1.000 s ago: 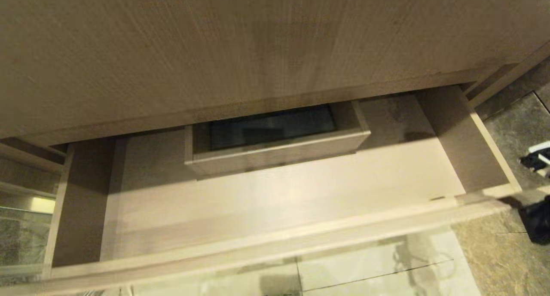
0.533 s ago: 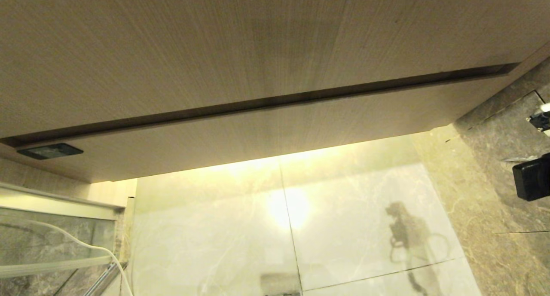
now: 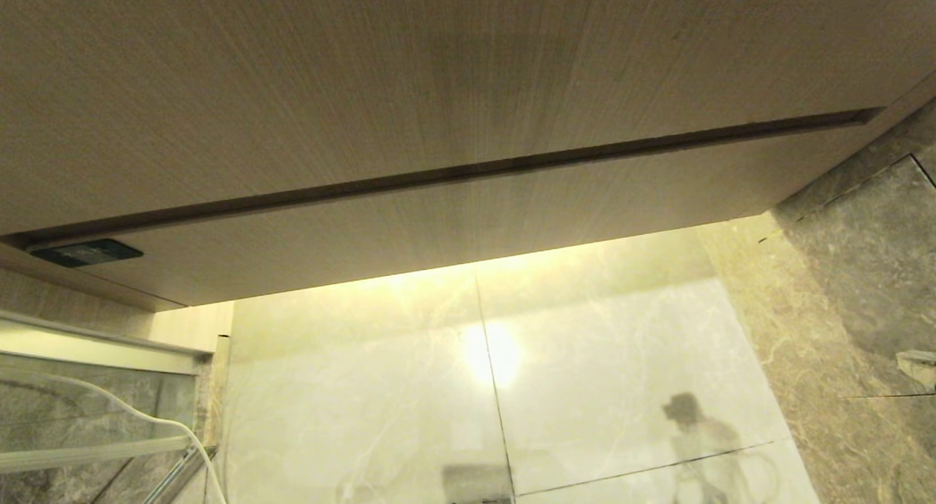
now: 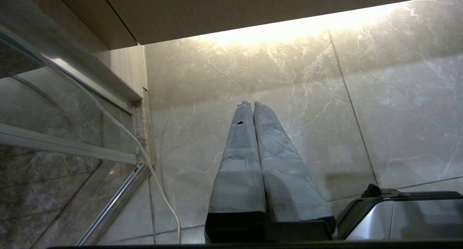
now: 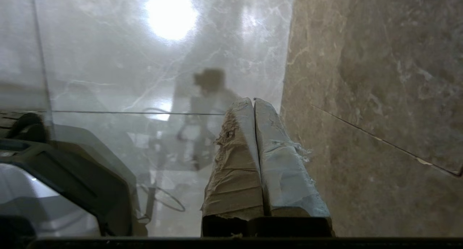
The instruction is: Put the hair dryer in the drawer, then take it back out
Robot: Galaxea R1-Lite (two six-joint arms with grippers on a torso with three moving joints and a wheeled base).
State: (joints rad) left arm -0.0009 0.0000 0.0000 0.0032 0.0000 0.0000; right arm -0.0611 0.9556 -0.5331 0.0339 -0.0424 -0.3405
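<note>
The drawer [image 3: 512, 219] is pushed in; only its flat light wood-grain front shows in the head view, below a dark gap and the taller wood panel [image 3: 439, 72]. The hair dryer is out of view. My left gripper [image 4: 252, 103] is shut with nothing in it and hangs low over the pale marble floor, near the glass door. Over the seam between the pale tiles and the darker stone, my right gripper [image 5: 252, 99] is shut on nothing, its taped fingers pressed together.
A glass door with a metal frame [image 4: 72, 147] stands at the left, and a white cable [image 3: 146, 416] runs down beside it. My base [image 4: 405, 213] is close below. Darker stone floor [image 3: 863, 284] lies at the right. A small black plate [image 3: 86, 252] sits at the cabinet's left end.
One second ago the drawer stood open and empty; half a second ago its front was shut and stays so. My right arm has drawn back from the head view's right edge.
</note>
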